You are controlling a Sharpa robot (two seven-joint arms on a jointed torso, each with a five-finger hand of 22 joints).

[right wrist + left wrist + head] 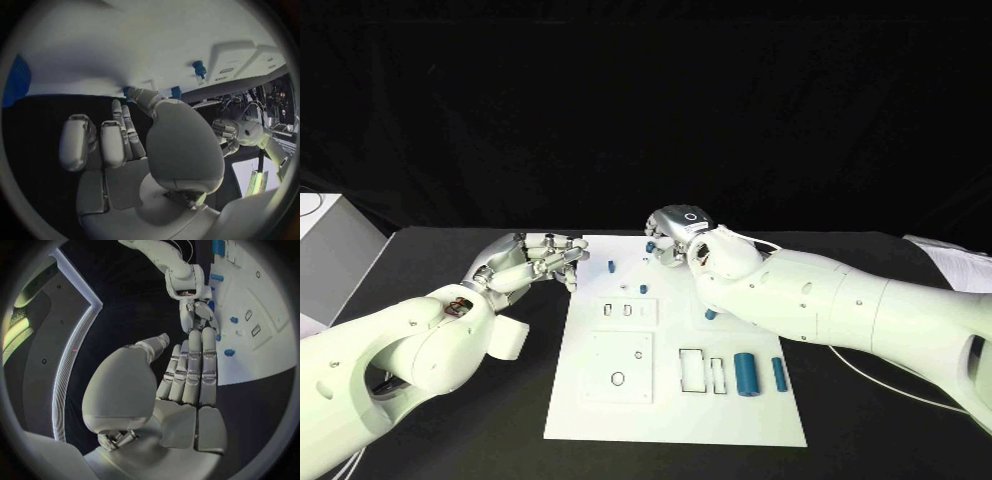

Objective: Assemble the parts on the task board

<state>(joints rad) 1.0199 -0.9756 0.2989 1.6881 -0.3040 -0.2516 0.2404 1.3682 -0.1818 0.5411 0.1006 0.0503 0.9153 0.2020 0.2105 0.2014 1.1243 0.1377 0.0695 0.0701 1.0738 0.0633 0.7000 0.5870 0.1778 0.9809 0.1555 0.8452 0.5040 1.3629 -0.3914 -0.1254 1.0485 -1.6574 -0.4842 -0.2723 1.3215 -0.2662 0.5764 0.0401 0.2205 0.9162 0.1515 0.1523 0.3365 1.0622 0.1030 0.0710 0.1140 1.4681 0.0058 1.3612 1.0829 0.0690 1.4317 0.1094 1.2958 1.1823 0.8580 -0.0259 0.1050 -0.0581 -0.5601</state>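
Observation:
The white task board (675, 410) lies in the middle of the black table. My right hand (678, 232) hangs over the board's far edge. Its thumb and fingers hold nothing; a small blue part (651, 246) shows by the thumb tip (128, 91). My left hand (538, 262) hovers at the board's far left corner, fingers (194, 365) stretched out and holding nothing. Small blue parts (610, 267) (643, 289) (711, 314) lie on the far half of the board. A blue peg (199, 67) stands on the board near my right hand.
Two blue cylinders (747, 375) lie side by side at the board's near right, next to a rectangular slot (692, 369). Two raised white plates (620, 367) with holes sit on the board's left half. A white box (329, 260) stands at the table's left edge.

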